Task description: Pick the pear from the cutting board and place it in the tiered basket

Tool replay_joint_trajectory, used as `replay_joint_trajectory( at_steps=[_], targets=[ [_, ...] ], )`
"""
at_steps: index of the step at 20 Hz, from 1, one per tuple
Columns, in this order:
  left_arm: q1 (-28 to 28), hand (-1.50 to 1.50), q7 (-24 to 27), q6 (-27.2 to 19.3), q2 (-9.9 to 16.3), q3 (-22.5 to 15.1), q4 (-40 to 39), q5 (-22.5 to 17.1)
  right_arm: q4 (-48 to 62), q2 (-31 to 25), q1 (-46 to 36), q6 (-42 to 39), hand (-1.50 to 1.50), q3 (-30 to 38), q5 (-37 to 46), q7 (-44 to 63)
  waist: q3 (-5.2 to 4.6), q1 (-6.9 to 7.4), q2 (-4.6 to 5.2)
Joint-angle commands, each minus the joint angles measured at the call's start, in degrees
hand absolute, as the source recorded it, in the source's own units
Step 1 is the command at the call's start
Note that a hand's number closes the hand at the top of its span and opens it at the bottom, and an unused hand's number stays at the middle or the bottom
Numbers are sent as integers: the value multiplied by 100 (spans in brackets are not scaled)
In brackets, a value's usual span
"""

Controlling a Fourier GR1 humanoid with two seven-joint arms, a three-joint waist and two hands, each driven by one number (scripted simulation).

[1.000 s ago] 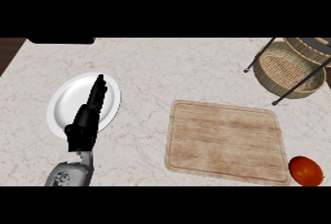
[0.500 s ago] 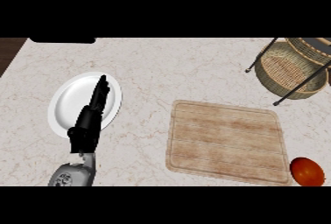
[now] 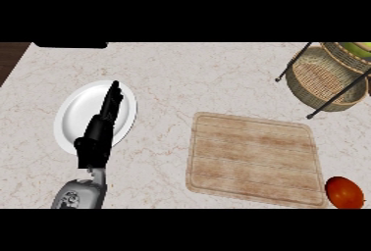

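Marble tabletop (image 3: 181,73) carries a rectangular wooden cutting board (image 3: 253,159) at lower right, a wicker tiered basket (image 3: 326,81) upper right holding something green, and the left hand (image 3: 98,135), fingers straight, empty, over a round white plate (image 3: 76,112).

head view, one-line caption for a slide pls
Left hand, fingers straight, over round white plate; bare wooden cutting board beside orange-red fruit; woven tiered basket top right.

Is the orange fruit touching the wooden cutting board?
It appears so. The head view shows no clear strip of counter between the orange fruit and the cutting board.
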State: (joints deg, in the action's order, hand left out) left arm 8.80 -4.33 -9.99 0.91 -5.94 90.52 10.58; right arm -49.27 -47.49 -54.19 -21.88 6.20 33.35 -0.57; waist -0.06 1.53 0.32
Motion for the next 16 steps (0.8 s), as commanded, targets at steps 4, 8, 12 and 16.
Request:
replay_joint_trajectory(
  at_steps=[4, 8, 12, 16],
  targets=[
    [119, 0, 154, 156, 120, 237, -227, -194, 1098, 304, -154, 33, -150, 607, -478, -445, 9, -39, 23],
    [34, 0, 202, -68, -33, 68, -126, 32, 1446, 17, -474, 109, -150, 1424, -1052, -303, 12, -61, 13],
    [-124, 0, 432, 172, 99, 231, -236, -235, 1936, -366, -610, 445, -150, 1756, -1065, 69, 7, -37, 24],
    [-112, 0, 268, 45, 31, 73, -85, -22, 2533, -953, -408, 219, -150, 2271, -1403, -24, 17, -52, 22]
  ],
)
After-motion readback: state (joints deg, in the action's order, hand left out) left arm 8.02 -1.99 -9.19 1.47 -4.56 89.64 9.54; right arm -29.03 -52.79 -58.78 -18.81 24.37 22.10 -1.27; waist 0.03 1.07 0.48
